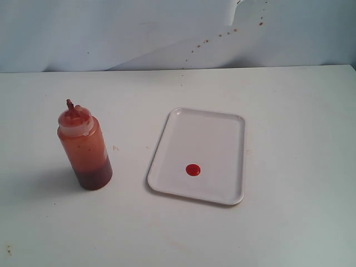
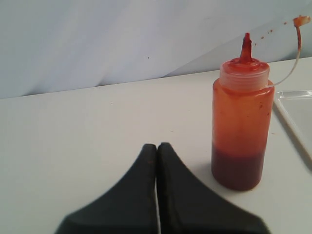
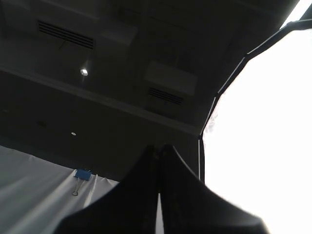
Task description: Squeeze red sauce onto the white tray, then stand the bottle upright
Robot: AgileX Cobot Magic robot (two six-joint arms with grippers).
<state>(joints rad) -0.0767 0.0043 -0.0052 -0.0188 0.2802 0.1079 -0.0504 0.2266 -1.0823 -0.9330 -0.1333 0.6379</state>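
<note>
Bottle (image 1: 84,147) upright near white tray (image 1: 222,133), red sauce (image 1: 192,169) blob on it — left jaws and right jaws pressed together

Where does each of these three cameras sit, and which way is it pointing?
Exterior view: raised off the arms, looking down on the table, bottle, white tray and red sauce; no robot parts show.
Left wrist view: low over the table, facing the bottle; the shut left gripper shows.
Right wrist view: tilted up at the ceiling; the shut right gripper shows.
Shared: exterior and left wrist views both show bottle and white tray.
</note>
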